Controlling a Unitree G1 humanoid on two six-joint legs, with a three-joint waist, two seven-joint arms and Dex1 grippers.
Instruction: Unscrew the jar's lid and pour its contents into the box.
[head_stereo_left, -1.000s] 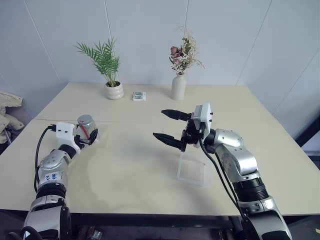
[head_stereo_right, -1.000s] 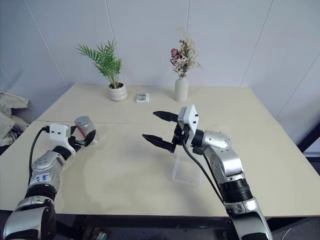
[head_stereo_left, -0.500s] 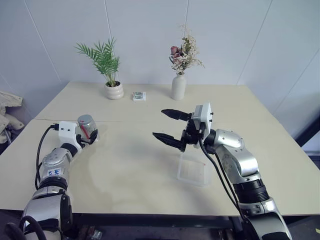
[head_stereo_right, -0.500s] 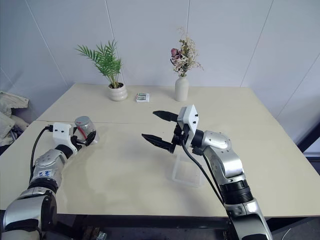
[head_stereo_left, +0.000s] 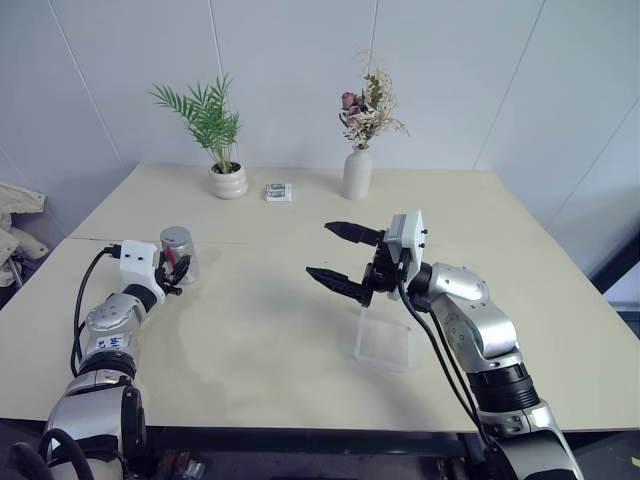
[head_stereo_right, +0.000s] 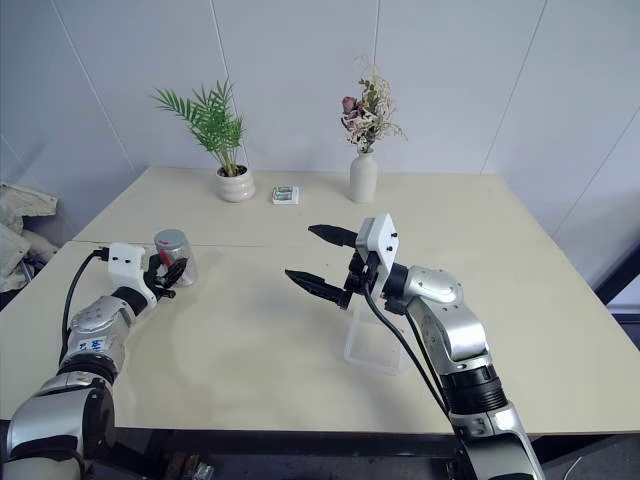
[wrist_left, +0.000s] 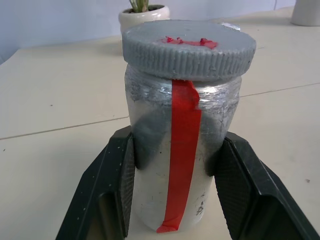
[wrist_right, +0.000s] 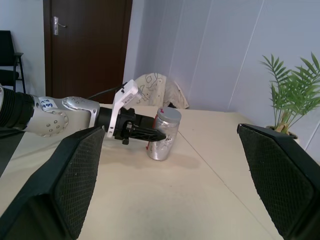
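Left gripper pinches the jar, lid on, at the table's nine o'clock side. Right gripper, fingers spread wide, hangs above the box at four o'clock.

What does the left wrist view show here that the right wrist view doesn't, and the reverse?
Left wrist view alone: the red tape strip down the jar's side and red marks on the lid, with the left claw shut on the jar.
Right wrist view alone: a dark door and the right claw's wide-open fingers.
Both: the upright jar, lid on, left claw and table.
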